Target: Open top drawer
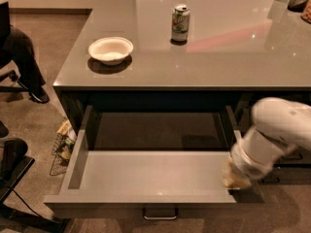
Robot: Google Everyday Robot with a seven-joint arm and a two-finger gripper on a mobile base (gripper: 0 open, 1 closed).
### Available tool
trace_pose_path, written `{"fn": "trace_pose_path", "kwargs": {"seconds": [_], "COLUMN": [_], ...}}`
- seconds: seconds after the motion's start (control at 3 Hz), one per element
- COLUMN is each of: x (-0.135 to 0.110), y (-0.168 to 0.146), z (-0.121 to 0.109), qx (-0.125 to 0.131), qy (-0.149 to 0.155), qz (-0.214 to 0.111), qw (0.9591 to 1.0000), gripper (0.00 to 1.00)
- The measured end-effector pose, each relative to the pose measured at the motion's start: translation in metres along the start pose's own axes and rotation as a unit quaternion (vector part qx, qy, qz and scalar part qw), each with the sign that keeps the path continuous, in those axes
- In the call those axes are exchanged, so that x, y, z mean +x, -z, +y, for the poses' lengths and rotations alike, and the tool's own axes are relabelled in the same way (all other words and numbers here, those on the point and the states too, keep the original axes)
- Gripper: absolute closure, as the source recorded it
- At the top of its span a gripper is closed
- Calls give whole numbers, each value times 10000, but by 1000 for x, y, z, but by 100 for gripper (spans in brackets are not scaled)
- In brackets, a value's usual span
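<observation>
The top drawer [146, 176] stands pulled far out from under the grey counter, its broad pale-grey interior showing and bare. Its small bar handle [159, 212] shows under the front edge at the bottom middle. My gripper [236, 179] is at the drawer's front right corner, on the end of the white arm [279, 125] that comes in from the right. It sits against the right side wall near the front.
A white bowl [111, 50] and a drink can [180, 23] stand on the counter [218, 62]. A seated person's legs [22, 62] and a dark chair [12, 164] are at the left. A wire basket [60, 147] sits on the floor left of the drawer. Other drawers are at the right behind the arm.
</observation>
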State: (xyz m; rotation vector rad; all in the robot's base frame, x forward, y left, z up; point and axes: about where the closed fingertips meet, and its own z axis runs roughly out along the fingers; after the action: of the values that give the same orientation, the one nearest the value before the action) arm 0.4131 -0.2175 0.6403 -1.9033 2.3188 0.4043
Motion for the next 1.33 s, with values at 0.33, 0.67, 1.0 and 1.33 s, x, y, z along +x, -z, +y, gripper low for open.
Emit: {"fn": "trace_pose_path", "kwargs": {"seconds": [0.33, 0.67, 1.0, 1.33], "x": [38, 38, 38, 37], "y": [5, 5, 5, 5], "z": [37, 37, 37, 38], "qx": [-39, -39, -40, -40], "qy": [-50, -49, -39, -35], "qz": [168, 168, 176, 180], "qw": [9998, 9998, 9998, 9998], "gripper": [100, 82, 51, 28]}}
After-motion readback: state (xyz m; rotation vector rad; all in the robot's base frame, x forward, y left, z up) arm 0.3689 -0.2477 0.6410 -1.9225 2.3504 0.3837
